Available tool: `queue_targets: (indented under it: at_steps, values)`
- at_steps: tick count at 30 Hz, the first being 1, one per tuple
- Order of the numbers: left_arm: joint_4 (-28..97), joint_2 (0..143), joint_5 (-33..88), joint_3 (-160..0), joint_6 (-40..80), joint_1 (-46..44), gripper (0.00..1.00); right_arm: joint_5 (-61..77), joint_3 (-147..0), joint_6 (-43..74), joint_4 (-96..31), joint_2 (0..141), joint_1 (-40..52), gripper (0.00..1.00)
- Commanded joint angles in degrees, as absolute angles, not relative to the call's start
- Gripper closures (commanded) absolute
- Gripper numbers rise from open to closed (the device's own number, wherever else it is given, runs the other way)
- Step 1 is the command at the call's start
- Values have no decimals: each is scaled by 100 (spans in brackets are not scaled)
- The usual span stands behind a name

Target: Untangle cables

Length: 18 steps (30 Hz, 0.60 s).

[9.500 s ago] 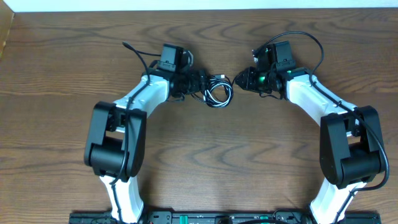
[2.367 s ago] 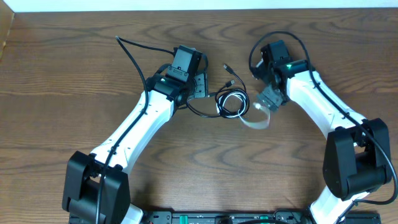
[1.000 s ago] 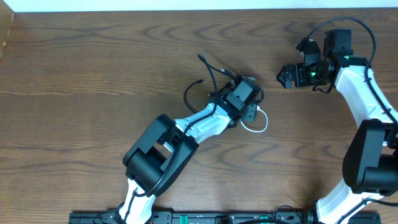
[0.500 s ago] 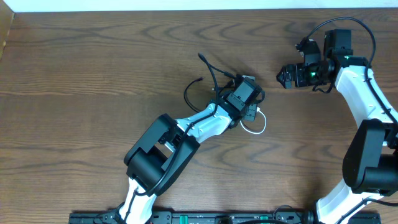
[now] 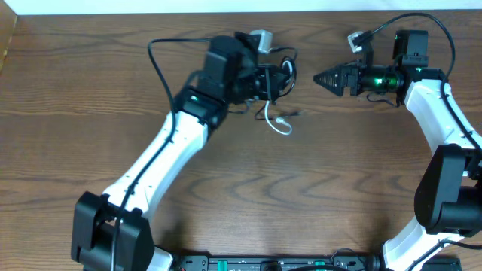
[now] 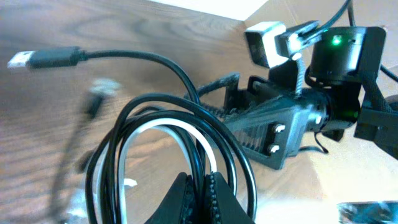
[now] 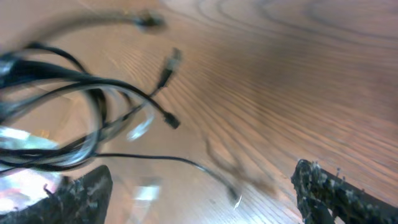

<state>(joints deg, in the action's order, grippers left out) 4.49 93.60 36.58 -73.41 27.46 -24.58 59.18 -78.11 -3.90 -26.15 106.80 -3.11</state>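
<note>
My left gripper (image 5: 276, 78) is shut on a strand of the black cable (image 6: 155, 102) and holds the tangled bundle up off the table. The white cable (image 6: 163, 129) loops inside the black coils, and its loose end (image 5: 278, 120) hangs below the bundle. One black plug end (image 6: 28, 59) sticks out to the side. My right gripper (image 5: 319, 77) points left at the bundle from a short gap away. It stands open, its fingers (image 7: 78, 193) wide apart with nothing between them. The black loops (image 7: 62, 118) show blurred in the right wrist view.
The wooden table (image 5: 241, 196) ends at a pale far edge (image 5: 241, 10) close behind both grippers. A cardboard box corner (image 5: 6, 38) sits at the far left. Thick black arm wires (image 5: 162, 56) arc above each wrist.
The left arm has swung up and back towards the far edge, lifting the cable bundle off the table centre. The right gripper has turned left to face the bundle.
</note>
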Motion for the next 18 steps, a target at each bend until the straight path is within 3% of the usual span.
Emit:
queue_targets:
  at_steps: [1,10,18]
  values:
    - [425,9437,5026,-7334,2864,-1966,93,6471,-7918,379,-2462,10648,-290,12]
    - [897,9439,4722,-7334,2864,-1653,93,7000,-7918,1234,-1732,10648,222,14]
    - [1184,9439,4204,-7334,2936,-1675,93,6243,-7918,2615,-749,10648,919,21]
